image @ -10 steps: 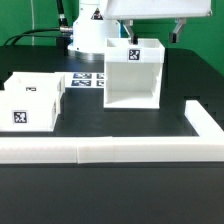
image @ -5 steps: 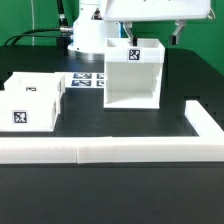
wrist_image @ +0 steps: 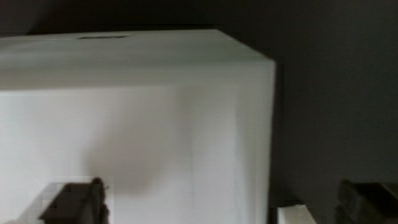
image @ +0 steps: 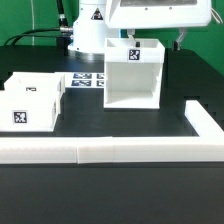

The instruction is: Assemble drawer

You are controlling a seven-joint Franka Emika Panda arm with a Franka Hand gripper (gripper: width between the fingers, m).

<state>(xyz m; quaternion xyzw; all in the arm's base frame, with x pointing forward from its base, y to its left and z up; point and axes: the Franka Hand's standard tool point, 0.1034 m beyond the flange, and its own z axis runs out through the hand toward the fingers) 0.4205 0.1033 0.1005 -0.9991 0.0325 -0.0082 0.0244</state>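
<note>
Black tabletop (image: 110, 190) ran up to a long low wall strip (image: 100, 150), probably a stop for squaring parts. Behind it, 2 trays (image: 30, 100) sat at the exterior view's left, well apart from the casing (image: 133, 85). The marker board (image: 88, 78) lay between them. Above the casing hung the claw (wrist_image: 217, 203), spread wide and holding nothing.

table (image: 150, 200): black, matte, spread beneath and all around pincer (image: 154, 40) | low white wall strip (image: 100, 151): on table, well in front of pincer, turning back at exterior view's right | marker board (image: 88, 79): flat on table, near pincer, toward exterior view's left | backdrop (image: 25, 12): green, behind pincer | light: even, diffuse
</note>
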